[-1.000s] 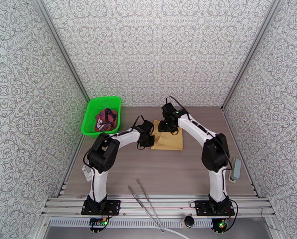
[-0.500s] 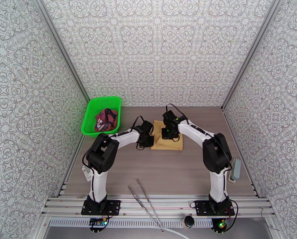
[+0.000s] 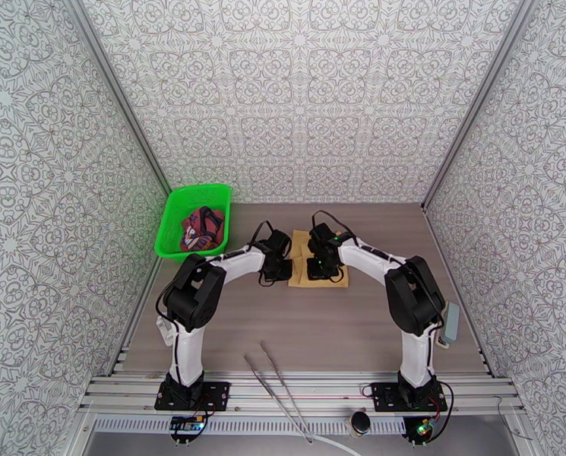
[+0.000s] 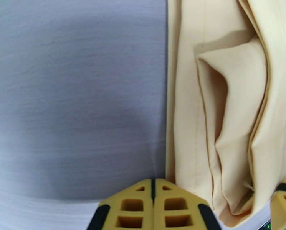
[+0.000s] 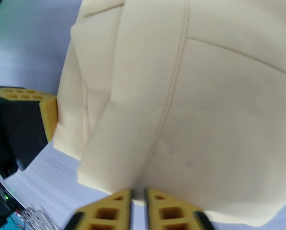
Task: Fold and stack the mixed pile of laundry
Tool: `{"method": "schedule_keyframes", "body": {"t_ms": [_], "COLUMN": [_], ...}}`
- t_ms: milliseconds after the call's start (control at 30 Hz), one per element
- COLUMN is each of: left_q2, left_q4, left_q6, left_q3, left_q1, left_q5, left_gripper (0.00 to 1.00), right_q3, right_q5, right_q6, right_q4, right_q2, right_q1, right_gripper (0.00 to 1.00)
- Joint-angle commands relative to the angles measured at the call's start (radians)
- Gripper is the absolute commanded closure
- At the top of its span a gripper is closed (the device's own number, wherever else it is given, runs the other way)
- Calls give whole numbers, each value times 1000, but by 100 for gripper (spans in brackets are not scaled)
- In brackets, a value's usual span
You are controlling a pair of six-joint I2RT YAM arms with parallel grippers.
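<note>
The tan cloth (image 3: 301, 245) lies folded at the middle of the table, partly under both grippers. My left gripper (image 3: 280, 266) rests shut on the table at the cloth's left edge, its yellow fingertips (image 4: 153, 206) pressed together beside the tan cloth (image 4: 219, 112). My right gripper (image 3: 323, 266) is low over the cloth's near part. Its fingers (image 5: 169, 211) stand a narrow gap apart at the edge of the folded cloth (image 5: 204, 112), with nothing between them. The maroon tank top (image 3: 201, 228) lies crumpled in the green basket (image 3: 172, 214).
The green basket stands at the table's far left corner. Two thin metal rods (image 3: 279, 389) lie across the front rail. A grey block (image 3: 450, 322) sits at the right edge and a small white item (image 3: 165, 327) at the left edge.
My right gripper has come toward the near edge across the tan cloth, leaving its far part in place. Its fingers closed, then parted slightly. The left gripper has stayed put.
</note>
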Motion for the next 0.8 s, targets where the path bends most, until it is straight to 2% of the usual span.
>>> {"method": "schedule_keyframes", "body": {"t_ms": [0, 333, 467, 767], "left_q2": [-19, -85, -125, -243], "left_q4": [-95, -115, -120, -133], "left_q6": [23, 28, 29, 30], "left_q3": [-5, -18, -46, -108], "left_q1": [20, 23, 33, 70], "left_q5": [-41, -68, -73, -97], "left_gripper": [100, 100, 100, 100], "right_q3": [96, 347, 440, 528], "right_q5": [67, 96, 81, 60], "right_q6": [3, 62, 53, 68], "right_q4": [-59, -92, -128, -147], "right_q2": [-7, 171, 253, 341], "right_q1": [4, 6, 20, 47], "right_gripper": [69, 62, 65, 63]}}
